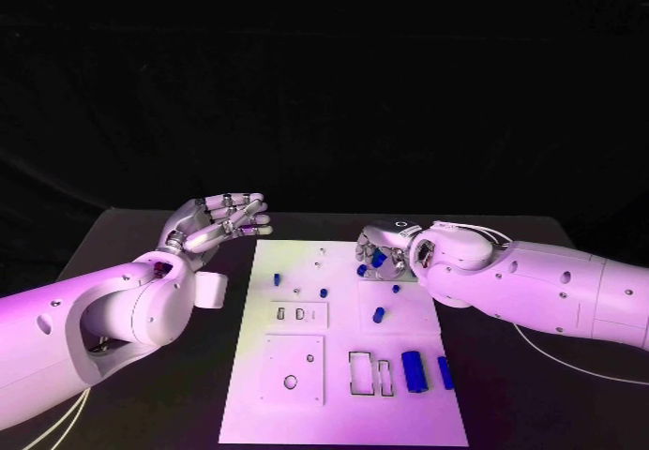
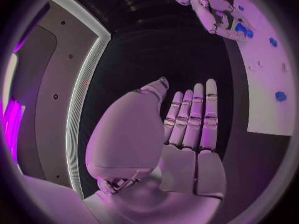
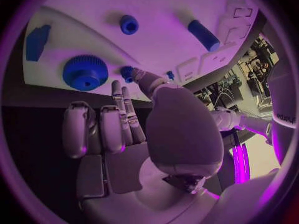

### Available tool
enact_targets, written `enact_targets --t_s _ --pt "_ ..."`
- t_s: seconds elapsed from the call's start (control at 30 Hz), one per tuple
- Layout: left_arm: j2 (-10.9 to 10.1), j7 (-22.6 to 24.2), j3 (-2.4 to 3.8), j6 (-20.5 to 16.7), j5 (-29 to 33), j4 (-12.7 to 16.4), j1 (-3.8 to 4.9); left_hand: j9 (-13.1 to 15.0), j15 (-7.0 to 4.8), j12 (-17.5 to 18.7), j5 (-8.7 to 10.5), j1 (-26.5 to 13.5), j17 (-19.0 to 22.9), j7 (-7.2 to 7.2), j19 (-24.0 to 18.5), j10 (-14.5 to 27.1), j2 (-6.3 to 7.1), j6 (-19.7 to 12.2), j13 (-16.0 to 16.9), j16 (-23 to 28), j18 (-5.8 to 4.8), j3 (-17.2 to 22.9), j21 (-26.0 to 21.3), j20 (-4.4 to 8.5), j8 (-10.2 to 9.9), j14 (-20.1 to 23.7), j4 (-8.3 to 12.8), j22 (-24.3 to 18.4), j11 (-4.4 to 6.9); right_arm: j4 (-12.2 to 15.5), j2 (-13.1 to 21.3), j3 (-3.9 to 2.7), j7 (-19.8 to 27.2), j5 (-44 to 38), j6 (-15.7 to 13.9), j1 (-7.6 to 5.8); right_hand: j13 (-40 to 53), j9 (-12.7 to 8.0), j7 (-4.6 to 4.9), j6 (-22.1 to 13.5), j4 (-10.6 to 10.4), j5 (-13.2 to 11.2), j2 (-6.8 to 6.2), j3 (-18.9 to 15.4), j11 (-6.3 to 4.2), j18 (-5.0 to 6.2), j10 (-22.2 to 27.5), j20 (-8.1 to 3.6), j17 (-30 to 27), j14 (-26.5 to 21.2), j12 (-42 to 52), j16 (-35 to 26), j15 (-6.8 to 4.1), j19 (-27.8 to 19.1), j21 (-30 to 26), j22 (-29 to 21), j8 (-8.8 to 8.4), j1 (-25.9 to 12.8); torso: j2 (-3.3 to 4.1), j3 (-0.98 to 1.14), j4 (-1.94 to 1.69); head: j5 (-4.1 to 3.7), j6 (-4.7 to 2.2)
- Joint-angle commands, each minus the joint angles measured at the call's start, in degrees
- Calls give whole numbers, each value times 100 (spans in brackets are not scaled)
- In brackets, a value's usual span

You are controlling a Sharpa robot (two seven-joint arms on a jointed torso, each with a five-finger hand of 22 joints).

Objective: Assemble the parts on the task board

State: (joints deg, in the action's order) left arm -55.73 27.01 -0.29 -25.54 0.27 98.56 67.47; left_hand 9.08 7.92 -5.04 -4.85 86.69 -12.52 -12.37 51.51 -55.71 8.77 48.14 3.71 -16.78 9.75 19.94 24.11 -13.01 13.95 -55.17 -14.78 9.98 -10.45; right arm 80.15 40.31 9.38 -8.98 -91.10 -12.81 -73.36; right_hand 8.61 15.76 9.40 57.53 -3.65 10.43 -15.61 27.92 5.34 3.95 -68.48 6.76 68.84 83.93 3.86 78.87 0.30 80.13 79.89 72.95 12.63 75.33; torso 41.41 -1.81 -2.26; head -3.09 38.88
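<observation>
Silver, segmented fingers (image 2: pixel 194 115) of the left hand (image 1: pixel 217 225) lie straight and close together, holding nothing; that hand hangs over the dark worktop (image 1: pixel 162 375) just off the far left corner of the task board (image 1: pixel 339 412), palm turned sideways, toward the robot. The right hand (image 1: pixel 385 255) hovers low over the board's far right part, its fingers (image 3: pixel 127 115) loosely curled toward a round, ridged blue gear (image 3: pixel 84 72), with nothing visibly grasped. The board is a flat white plate with rectangular cut-outs and small holes. On it lie blue parts: a smooth cylinder (image 3: pixel 204 34), a small round knob (image 3: pixel 129 24), and two cylinders lying on their sides near the close right edge. Both white arms reach in from the sides, elbows bent.
</observation>
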Motion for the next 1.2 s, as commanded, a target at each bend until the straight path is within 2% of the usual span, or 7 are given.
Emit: enact_targets --t_s 0.03,0.3,0.6,0.87,1.2 --pt "-1 16 6 109 27 18 15 -5 2 22 28 -36 -5 -104 -13 18 19 -46 -5 38 52 -2 19 -22 -18 23 -39 4 -24 1 -11 -1 -44 -105 143 7 9 14 -24 29 1 18 26 43 -6 -48 -12 -1 13 250 28 34 42 47 40 28 5 48 24 -6 -5 -9 -6" --pt "-2 11 6 109 27 5 24 -6 6 32 28 -44 -7 -106 -19 20 21 -47 -4 49 51 -2 18 -25 -22 32 -40 2 -27 24 -32 -1 16 -84 47 12 28 74 -68 129 -40 20 115 200 -47 -66 -133 -16 86 251 55 120 14 87 126 161 56 58 45 -14 -29 -12 3" --pt "-5 -6 6 109 27 -6 29 -6 6 32 28 -44 -7 -106 -19 20 21 -47 -4 49 51 -2 18 -25 -22 32 -40 2 -27 23 -39 -1 41 -49 -30 14 40 130 -103 200 -82 17 169 329 -80 -79 -222 -38 110 249 64 163 -12 114 179 247 100 36 73 -24 -26 -21 -12" --pt "-5 -25 6 113 27 -11 35 -6 8 38 28 -47 -9 -107 -21 23 21 -49 -4 54 51 -2 18 -27 -24 36 -39 1 -28 -11 -56 -1 3 -48 32 15 66 283 -192 361 -26 19 358 565 -158 -99 -372 -92 129 245 79 210 -77 159 254 377 237 148 87 -29 -43 -31 -8" --pt "-9 -57 6 129 27 -26 41 -10 13 60 31 -54 -13 -113 -30 41 24 -63 -5 69 51 -1 17 -32 -36 48 -36 -2 -36 -74 -106 -1 -116 -164 22 27 70 385 -197 381 80 10 368 672 -167 -108 -394 -113 139 244 50 233 -89 176 286 435 297 198 102 -30 -46 -27 -5"
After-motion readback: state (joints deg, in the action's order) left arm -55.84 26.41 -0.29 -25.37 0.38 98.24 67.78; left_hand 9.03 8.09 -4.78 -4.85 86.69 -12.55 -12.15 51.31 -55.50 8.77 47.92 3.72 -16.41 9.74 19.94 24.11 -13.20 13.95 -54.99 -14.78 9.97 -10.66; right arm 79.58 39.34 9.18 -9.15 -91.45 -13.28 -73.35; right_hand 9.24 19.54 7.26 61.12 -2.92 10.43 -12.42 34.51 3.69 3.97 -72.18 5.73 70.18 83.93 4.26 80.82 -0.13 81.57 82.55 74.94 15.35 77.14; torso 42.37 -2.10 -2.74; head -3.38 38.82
